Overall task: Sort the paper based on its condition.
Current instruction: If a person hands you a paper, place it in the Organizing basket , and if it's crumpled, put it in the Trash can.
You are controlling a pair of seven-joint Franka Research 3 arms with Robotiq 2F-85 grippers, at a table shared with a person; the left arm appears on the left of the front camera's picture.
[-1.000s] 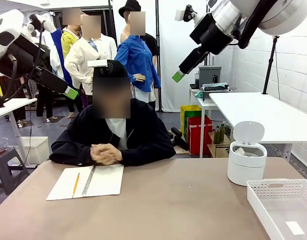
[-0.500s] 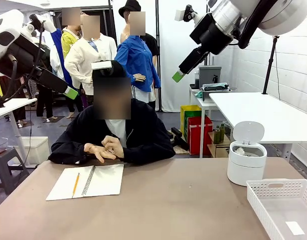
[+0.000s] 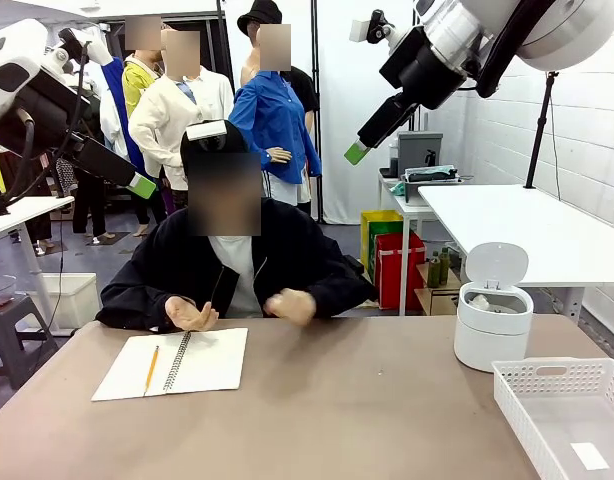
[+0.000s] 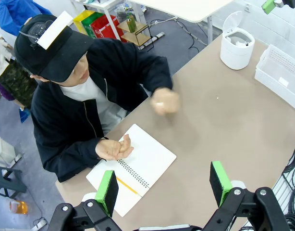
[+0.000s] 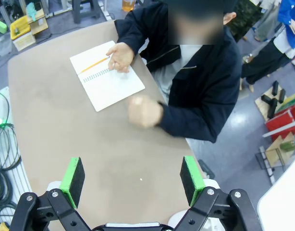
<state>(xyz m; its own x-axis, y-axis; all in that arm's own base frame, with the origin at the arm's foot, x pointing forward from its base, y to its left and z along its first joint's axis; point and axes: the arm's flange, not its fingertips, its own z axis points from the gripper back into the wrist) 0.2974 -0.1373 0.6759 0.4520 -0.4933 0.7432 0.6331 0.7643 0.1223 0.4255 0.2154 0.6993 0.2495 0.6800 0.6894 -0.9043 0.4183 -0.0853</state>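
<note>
Nearest, a white tray with a small white piece of paper in it sits at the worktop's right corner, a lidded white bin just behind it. Farther left lies the open spiral notebook, pencil on its page, long axis running toward the person's hand. Both arms hang high, the left gripper and right gripper with fingers spread, empty; the left looks nearer the paper.

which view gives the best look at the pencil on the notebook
The right wrist view: it looks down on the open spiral notebook, so the yellow pencil shows along its full length beside the spiral. The left wrist view shows it only in part, one end hidden behind the gripper's finger. The front view shows it foreshortened.
</note>
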